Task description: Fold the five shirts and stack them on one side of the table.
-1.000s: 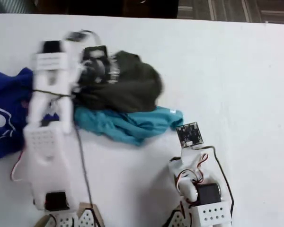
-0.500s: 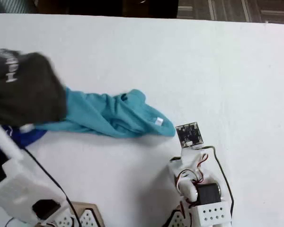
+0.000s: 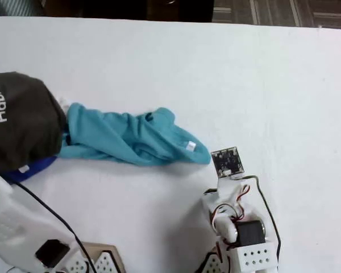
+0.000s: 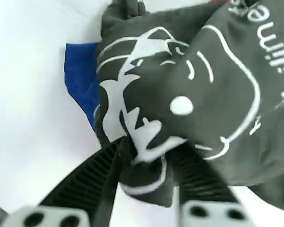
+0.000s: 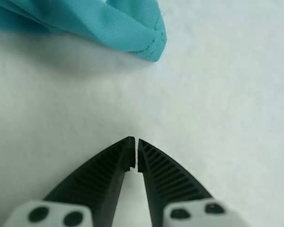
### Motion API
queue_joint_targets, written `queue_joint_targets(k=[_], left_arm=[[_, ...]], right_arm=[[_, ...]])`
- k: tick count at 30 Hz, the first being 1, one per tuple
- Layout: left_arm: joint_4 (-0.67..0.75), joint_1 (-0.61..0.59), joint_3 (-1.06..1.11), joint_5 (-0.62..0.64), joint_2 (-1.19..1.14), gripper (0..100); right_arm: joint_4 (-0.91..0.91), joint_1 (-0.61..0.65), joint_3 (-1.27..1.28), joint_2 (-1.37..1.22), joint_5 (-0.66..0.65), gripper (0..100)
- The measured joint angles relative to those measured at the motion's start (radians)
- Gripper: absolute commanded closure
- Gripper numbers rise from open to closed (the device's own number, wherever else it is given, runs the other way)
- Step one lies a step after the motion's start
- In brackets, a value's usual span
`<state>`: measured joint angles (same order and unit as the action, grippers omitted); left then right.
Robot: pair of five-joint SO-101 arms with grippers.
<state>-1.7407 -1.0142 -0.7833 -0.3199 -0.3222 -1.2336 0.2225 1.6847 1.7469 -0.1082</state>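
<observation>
A dark grey shirt with white print lies bunched at the table's left edge, over a blue shirt. My left gripper is shut on a fold of the dark grey shirt, with the blue shirt under it. A teal shirt lies crumpled mid-table, stretching from the grey one toward the right arm. My right gripper is shut with nothing in it, over bare table just short of the teal shirt's corner. The right arm sits folded at the front.
The left arm's white body lies along the front left corner. The white table is bare across the back and the right half. Its far edge runs along the top of the high view.
The left arm swung from mid-table to the far left, carrying the dark grey shirt off the teal one and onto the blue one. The teal shirt got pulled out flatter. The right arm stayed still.
</observation>
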Motion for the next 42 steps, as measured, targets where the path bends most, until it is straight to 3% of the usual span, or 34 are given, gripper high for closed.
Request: queue_joint_targets(k=[8, 13, 21, 25, 30, 34, 38, 42], left_arm=[[0.057, -0.020, -0.252, 0.109, -0.011, 64], [-0.018, 0.120, -0.324, 0.126, -0.014, 64], [-0.026, 0.400, 0.061, 0.127, -0.014, 64], [0.077, 0.466, 0.358, 0.127, -0.015, 64], [0.321, 0.394, 0.671, 0.127, -0.015, 64], [0.442, 0.249, 0.726, 0.127, -0.015, 64], [0.450, 0.120, 0.704, 0.127, -0.015, 64], [0.379, 0.091, 0.651, 0.127, -0.015, 64]], right_arm=[[0.000, 0.000, 0.000, 0.000, 0.000, 97.8], [0.000, 0.000, 0.000, 0.000, 0.000, 97.8], [0.000, 0.000, 0.000, 0.000, 0.000, 97.8], [0.000, 0.000, 0.000, 0.000, 0.000, 97.8], [0.000, 0.000, 0.000, 0.000, 0.000, 97.8], [0.000, 0.000, 0.000, 0.000, 0.000, 97.8], [0.000, 0.000, 0.000, 0.000, 0.000, 97.8], [0.000, 0.000, 0.000, 0.000, 0.000, 97.8]])
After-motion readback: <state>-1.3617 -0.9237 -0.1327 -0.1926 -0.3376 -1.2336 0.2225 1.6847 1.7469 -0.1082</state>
